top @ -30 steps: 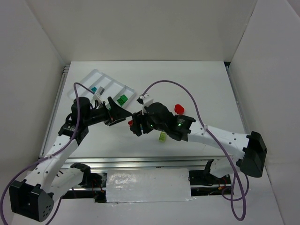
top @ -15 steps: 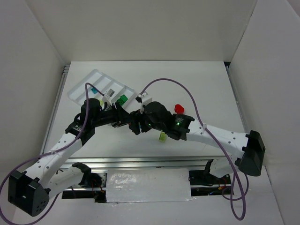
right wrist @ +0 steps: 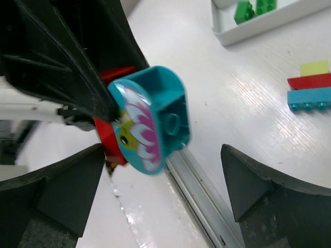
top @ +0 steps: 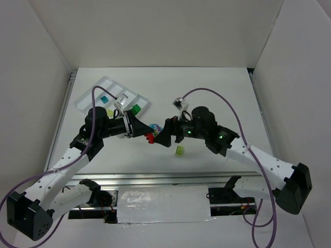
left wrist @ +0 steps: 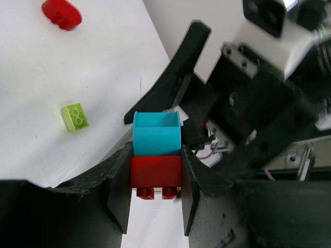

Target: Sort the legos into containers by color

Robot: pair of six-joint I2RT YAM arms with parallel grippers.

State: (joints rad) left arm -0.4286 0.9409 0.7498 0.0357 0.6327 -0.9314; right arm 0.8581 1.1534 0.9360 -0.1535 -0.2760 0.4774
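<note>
My left gripper (left wrist: pixel 156 155) is shut on a red lego (left wrist: pixel 155 173) that has a teal lego (left wrist: pixel 156 134) stuck to it. In the top view this pair (top: pixel 151 135) hangs above the table's middle, between my left gripper (top: pixel 145 132) and my right gripper (top: pixel 164 136). The right wrist view shows the teal lego's printed face (right wrist: pixel 145 124) just ahead of my right gripper (right wrist: pixel 164 165), whose fingers stand wide open and apart from it. The white tray of containers (top: pixel 88 95) lies at the far left, with green legos (top: pixel 135 109) and a teal lego (top: pixel 104 98) in separate compartments.
A lime lego (top: pixel 179 151) lies on the table below the grippers. A red rounded piece (left wrist: pixel 62 13) rests farther off. A yellow, red and teal stack (right wrist: pixel 310 85) lies near the tray's corner (right wrist: pixel 243 31). The table's metal front rail (top: pixel 155 178) runs close below.
The left gripper has shut on the red and teal pair that the right gripper held. The right gripper has opened and drawn back to the right.
</note>
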